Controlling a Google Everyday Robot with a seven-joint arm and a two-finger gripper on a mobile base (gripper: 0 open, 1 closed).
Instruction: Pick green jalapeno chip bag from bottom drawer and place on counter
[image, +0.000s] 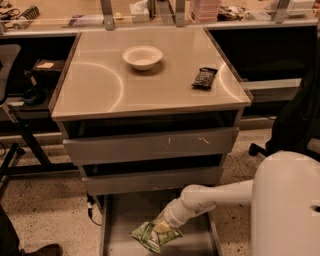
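Our hand (163, 226) touches the green jalapeno chip bag (149, 237), leftward in the bottom drawer (119, 220); we cannot tell its grip

Office-type workspace: grey drawer cabinet (150, 145) with tan tabletop (100, 85), long cluttered desk (75, 12) behind, chair caster (256, 149) on speckled floor (45, 210). Claw (162, 228) low in the bottom drawer (120, 225).

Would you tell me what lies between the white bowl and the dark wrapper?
Nothing: in the camera view that stretch of counter is bare between white bowl and dark wrapper. The gripper is in the bottom drawer, at the green jalapeno chip bag.
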